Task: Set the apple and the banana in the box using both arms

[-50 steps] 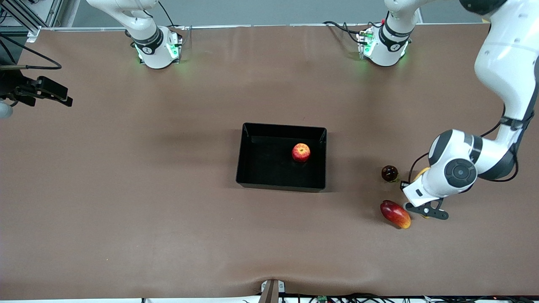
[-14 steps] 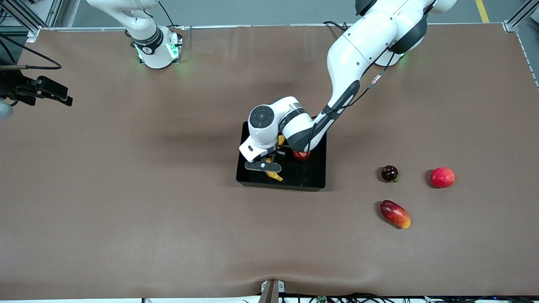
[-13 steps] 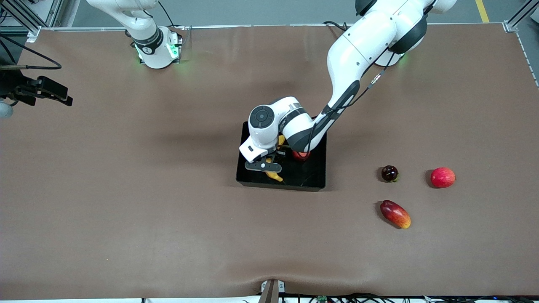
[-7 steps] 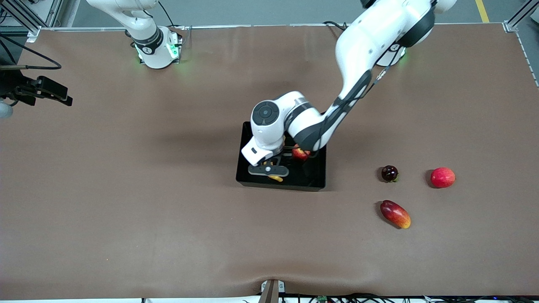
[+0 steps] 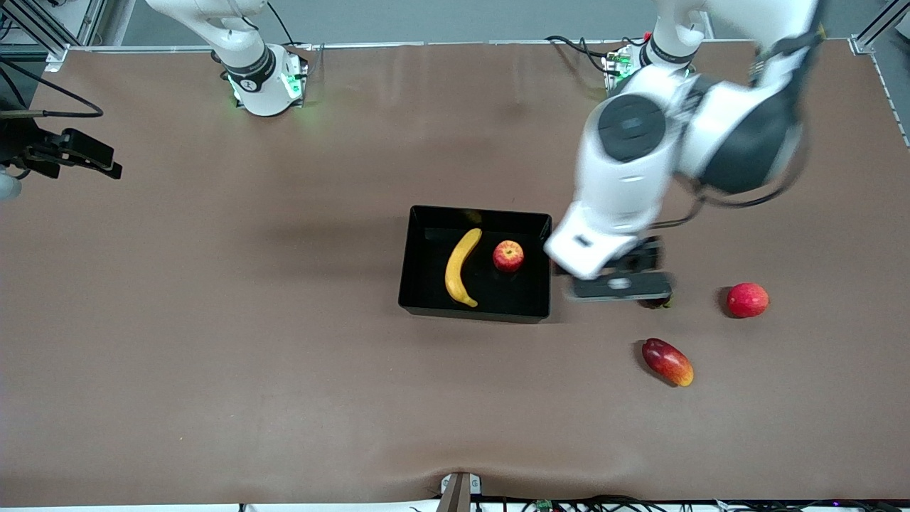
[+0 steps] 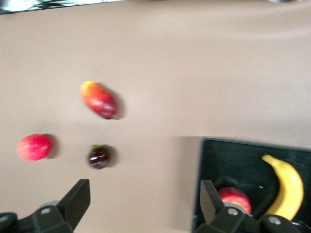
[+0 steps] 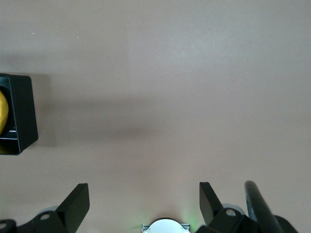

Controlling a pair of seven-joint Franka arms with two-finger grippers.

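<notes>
nearby, mango (image 5: 667, 362), plum (image 6: 98, 157) (loose); left gripper (image 5: 617, 286), right gripper (image 7: 141, 204) both wide, empty.

- You see the right gripper (image 7: 141, 204), black fingers spread apart, over bare brown table (image 7: 170, 87).
- A corner of the shallow black plastic box (image 7: 22, 114) shows a yellow banana (image 7: 2, 116) sliver inside.

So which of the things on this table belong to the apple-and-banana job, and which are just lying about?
Job:
- apple, in the box
- banana, beside it in the box
- black box

Lying about, toward the left arm's end:
- plain red round fruit
- red-and-yellow mango
- small dark round fruit
</notes>
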